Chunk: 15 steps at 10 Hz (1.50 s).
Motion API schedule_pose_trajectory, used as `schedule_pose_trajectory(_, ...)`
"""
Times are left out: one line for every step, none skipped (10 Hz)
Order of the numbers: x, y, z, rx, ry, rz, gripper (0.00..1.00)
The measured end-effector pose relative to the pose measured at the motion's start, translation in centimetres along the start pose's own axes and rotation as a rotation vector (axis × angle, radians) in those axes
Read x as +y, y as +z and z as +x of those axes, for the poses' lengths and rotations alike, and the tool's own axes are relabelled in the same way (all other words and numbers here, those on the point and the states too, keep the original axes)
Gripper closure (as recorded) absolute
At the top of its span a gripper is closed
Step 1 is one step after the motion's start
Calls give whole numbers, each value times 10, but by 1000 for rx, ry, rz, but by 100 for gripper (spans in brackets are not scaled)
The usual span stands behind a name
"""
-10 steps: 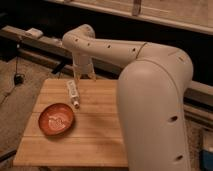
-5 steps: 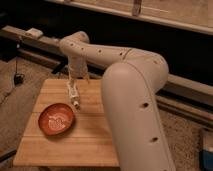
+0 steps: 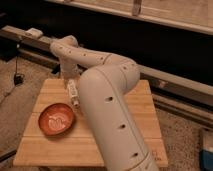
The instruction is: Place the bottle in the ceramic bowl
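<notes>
The small white bottle (image 3: 73,92) lies on its side on the wooden table (image 3: 50,148), just beyond the right rim of the orange-red ceramic bowl (image 3: 57,119). The bowl is shallow, with a pale swirl at its centre, and holds nothing. My gripper (image 3: 68,80) hangs from the white arm directly over the bottle's far end, well above it and not touching it. The arm's big forearm crosses the table's right half and hides the surface behind it.
A dark rail with a small white object (image 3: 34,32) runs behind the table. A cable and a dark box (image 3: 18,78) lie on the carpet at the left. The table's front edge is near the bottom of the view.
The gripper has moved left and down, from beyond the bottle to right over its far end. The bottle and the bowl have stayed in place.
</notes>
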Motion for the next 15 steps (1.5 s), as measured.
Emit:
schedule_pose_trajectory(2, 9, -7, 15, -8, 10, 35)
schedule_pose_trajectory(2, 16, -14, 29, -8, 19, 35)
schedule_pose_trajectory(0, 21, -21, 41, -3, 26, 35)
schedule_pose_trajectory(-4, 25, -25, 50, 5, 29, 35)
schedule_pose_trajectory(-10, 31, -30, 60, 22, 31, 35)
schedule_pose_trajectory(-14, 37, -33, 70, 34, 33, 35)
schedule_pose_trajectory(-16, 42, -35, 77, 42, 32, 35)
schedule_pose_trajectory(-17, 46, -36, 85, 46, 30, 35)
schedule_pose_trajectory(-17, 52, -36, 95, 50, 25, 35)
schedule_pose_trajectory(-16, 57, -36, 104, 51, 21, 35)
schedule_pose_trajectory(-14, 62, -36, 113, 49, 17, 35)
schedule_pose_trajectory(-11, 67, -35, 121, 47, 15, 35)
schedule_pose_trajectory(-9, 72, -35, 129, 45, 12, 35)
schedule_pose_trajectory(-7, 75, -35, 136, 43, 8, 35)
schedule_pose_trajectory(-6, 79, -34, 143, 42, 5, 35)
